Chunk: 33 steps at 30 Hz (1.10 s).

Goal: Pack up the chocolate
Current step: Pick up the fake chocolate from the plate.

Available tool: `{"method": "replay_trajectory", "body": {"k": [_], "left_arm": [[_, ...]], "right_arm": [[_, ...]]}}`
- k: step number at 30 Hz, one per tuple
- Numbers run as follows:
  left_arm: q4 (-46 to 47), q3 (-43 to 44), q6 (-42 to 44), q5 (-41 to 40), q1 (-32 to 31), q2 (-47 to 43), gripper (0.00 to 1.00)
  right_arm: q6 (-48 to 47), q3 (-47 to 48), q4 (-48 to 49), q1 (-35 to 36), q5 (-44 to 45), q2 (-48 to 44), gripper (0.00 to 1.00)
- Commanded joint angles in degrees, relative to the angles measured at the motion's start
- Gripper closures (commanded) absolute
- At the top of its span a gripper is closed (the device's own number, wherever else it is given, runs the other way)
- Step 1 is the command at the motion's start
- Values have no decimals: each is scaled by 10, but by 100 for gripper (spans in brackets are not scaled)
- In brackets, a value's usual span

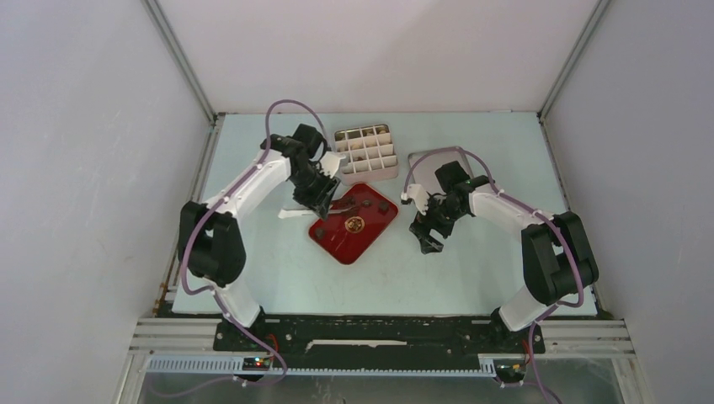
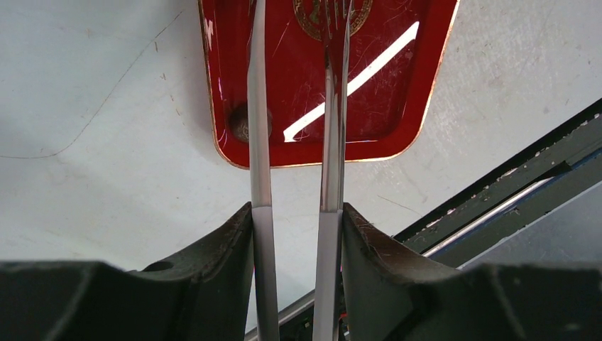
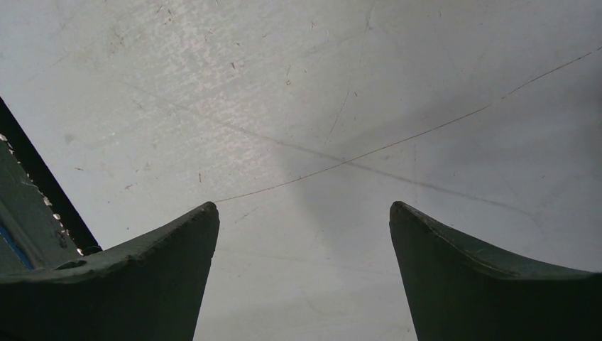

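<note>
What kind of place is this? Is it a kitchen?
Probably a robot test booth, not a kitchen. Two robot arms, the left arm and the right arm, are bolted to a table walled in by plain white panels. The left pincer grips metal tongs over a red tray.

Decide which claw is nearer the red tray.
Left. The left claw is at the red tray's far-left edge, holding tongs over it; the right claw hovers open off its right side.

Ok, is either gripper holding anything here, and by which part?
The left gripper squeezes metal tongs partway along their two arms, tips over the red tray. The right gripper is open, empty.
</note>
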Motion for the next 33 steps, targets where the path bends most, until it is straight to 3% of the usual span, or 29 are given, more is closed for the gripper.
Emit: {"method": "replay_trajectory", "body": {"k": [1, 13, 19, 26, 33], "left_arm": [[-4, 36, -1, 17, -4, 15, 52], [-15, 70, 1, 35, -4, 46, 61], [-19, 79, 4, 51, -4, 41, 77], [38, 111, -10, 61, -4, 2, 78], [85, 214, -47, 29, -4, 75, 76]], "right_arm": [[1, 21, 7, 1, 1, -19, 8], [1, 22, 6, -1, 3, -20, 8], [2, 22, 6, -2, 2, -19, 8], [1, 22, 7, -3, 4, -15, 8], [2, 22, 7, -4, 8, -17, 8]]}}
